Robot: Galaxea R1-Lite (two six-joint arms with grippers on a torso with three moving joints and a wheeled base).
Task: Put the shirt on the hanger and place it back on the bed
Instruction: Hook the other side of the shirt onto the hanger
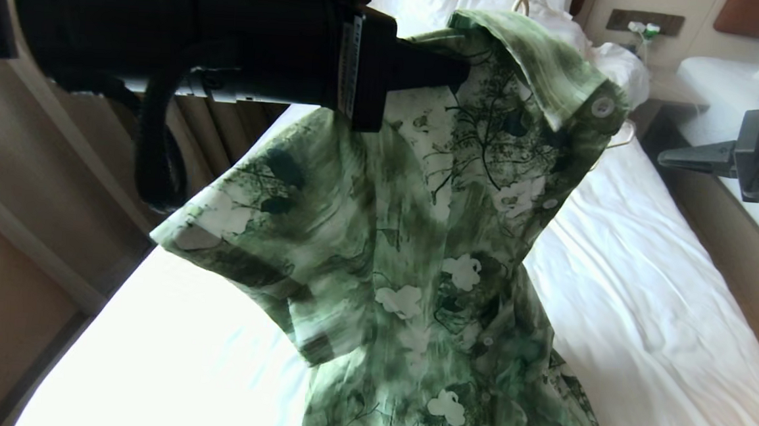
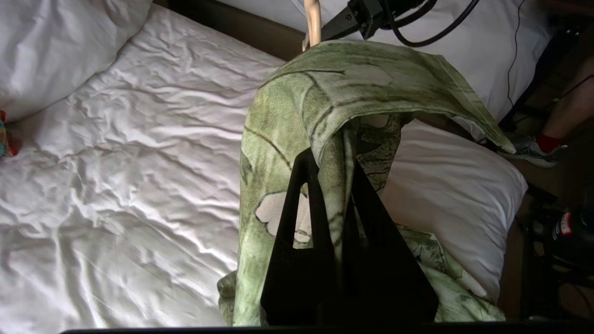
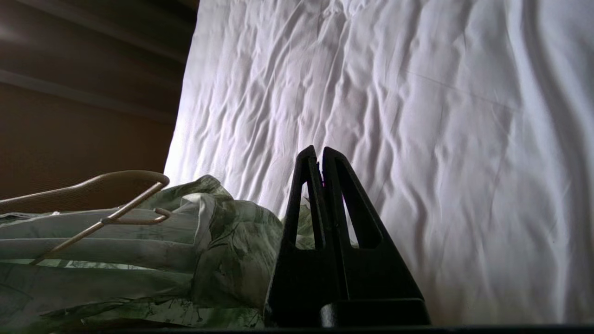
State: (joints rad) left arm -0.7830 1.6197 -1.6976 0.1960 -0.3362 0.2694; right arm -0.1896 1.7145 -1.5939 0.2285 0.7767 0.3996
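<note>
While the shirt (image 1: 417,242) hangs in the air over the bed (image 1: 644,308), the left gripper (image 2: 336,162) holds it up by the cloth near the collar. Its fingers (image 2: 297,222) are pinched tight on a fold of the green cloth, and the rest of the shirt drops down in front of the robot, with one short sleeve sticking out to the left. The hanger (image 3: 106,204) is inside the shirt. Its hook pokes up out of the collar at the top, and a bit of its thin wire shows at the far shoulder, just past the big white button. In the right wrist view the wire end sticks out of the folded cloth. The right gripper (image 1: 669,158) is off to the right side, apart from the shirt and above the edge of the bed. Its fingers (image 3: 306,204) are pressed together with nothing between them. The bed sheet is white and full of wrinkles, and a puffy pillow (image 2: 60,46) lies at the head of the bed. A second bed (image 1: 723,82) stands to the right.
</note>
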